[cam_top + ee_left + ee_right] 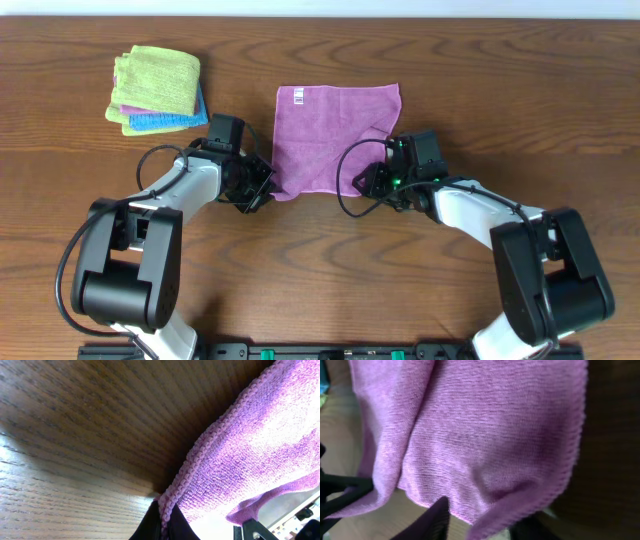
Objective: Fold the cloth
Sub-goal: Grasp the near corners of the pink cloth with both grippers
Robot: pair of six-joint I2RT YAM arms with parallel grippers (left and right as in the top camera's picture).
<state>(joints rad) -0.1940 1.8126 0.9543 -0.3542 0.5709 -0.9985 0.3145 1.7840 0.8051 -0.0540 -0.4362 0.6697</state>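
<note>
At mid-table, toward the back edge, the purple cloth (335,135) lies spread flat on the wooden table (480,60). Its white tag (299,96) sits at the back-left corner of the cloth.

L gripper (258,190) is at the cloth's near-left corner. In the left wrist view its dark fingertips (161,519) are clamped tight on the stitched hem, w/ the cloth (250,460) rising away from them and a bit of edge lifted off the wood. So: clenched, grasping the cloth.

R gripper (368,182) is at the near-right corner. In the right wrist view the cloth (485,435) fills most of the frame, and its corner hangs down btwn the two fingers, one dark finger (437,515) to the left and the other at the right, partly hidden. Can't tell whether the pads actually pinch the fabric or only flank it.

At the table's back-left corner, well apart from the purple cloth, a lime-green folded cloth (155,80) is stacked on a bright blue folded cloth (165,122), w/ the blue showing along the near and right edges.
</note>
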